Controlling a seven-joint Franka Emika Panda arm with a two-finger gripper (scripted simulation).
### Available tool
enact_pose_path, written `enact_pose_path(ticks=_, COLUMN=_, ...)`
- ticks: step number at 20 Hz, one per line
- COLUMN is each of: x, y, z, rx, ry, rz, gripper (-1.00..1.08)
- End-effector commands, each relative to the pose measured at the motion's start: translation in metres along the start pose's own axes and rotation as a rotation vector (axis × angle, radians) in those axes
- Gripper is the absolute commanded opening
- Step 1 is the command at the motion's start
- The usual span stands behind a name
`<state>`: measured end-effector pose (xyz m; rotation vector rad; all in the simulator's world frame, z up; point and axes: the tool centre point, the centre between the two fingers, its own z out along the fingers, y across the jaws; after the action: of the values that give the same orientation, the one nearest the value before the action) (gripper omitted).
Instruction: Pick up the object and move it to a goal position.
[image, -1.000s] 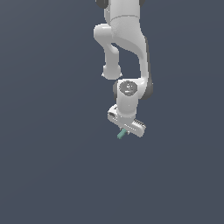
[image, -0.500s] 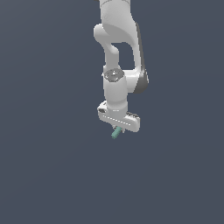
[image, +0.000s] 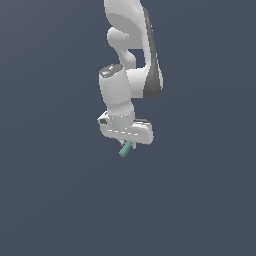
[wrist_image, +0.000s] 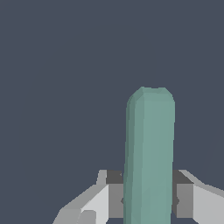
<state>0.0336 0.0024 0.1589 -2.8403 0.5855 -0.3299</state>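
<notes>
Teal-green bar (wrist_image: 148, 162) sits clamped between the white gripper's (wrist_image: 148, 202) fingers (wrist_image: 186, 199), sticking out beyond them.

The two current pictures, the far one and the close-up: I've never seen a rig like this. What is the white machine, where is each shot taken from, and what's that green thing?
These are simulator renders. The white machine is a robot arm, seen in part in the exterior view from a camera off the arm. At its lower end is the gripper, a two-fingered clamp. The close-up comes from a camera on the wrist, looking along the fingers. The green thing is a teal bar, clamped between the fingers and poking out below the gripper. Behind it is only plain dark grey; nothing else shows.
</notes>
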Motion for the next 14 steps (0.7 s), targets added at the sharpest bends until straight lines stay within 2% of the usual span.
enact_pose_path(ticks=1, x=0.009, y=0.002, z=-0.012, rx=0.025, ry=0.012, rz=-0.025, gripper=-1.0)
enact_pose_path(ticks=14, x=0.057, y=0.015, z=-0.076, rx=0.16, ry=0.071, rz=-0.149, gripper=-1.0)
